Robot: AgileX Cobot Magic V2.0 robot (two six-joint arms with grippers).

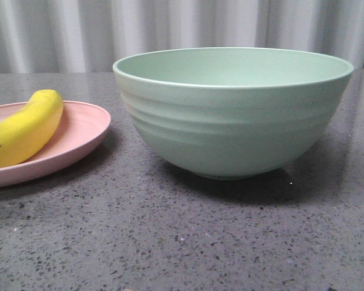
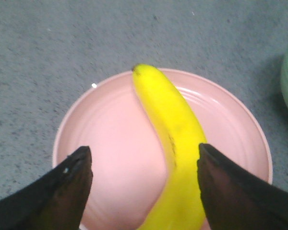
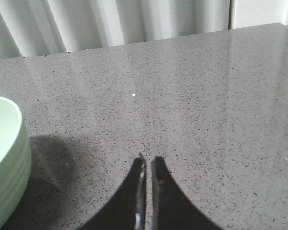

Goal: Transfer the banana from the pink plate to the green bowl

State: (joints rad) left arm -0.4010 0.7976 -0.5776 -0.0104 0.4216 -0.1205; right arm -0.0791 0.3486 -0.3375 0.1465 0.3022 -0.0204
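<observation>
Front view: banana (image 1: 23,130) lies on pink plate (image 1: 79,134), left of green bowl (image 1: 233,112); bowl looks empty.

L wrist view: left end effector (image 2: 143,158) spread wide above plate, banana's long axis running out from between the fingers, nearer one finger.

R wrist view: right end effector (image 3: 147,160) pressed together over bare counter (image 3: 206,105), so L arm is nearer.

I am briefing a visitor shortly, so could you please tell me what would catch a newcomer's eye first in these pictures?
The large green bowl dominates the middle of the grey speckled table, empty as far as its inside shows. To its left, the bright yellow banana lies on the pink plate. The left pincer hangs open over it, while the right pincer is shut over bare table beside the bowl.
</observation>
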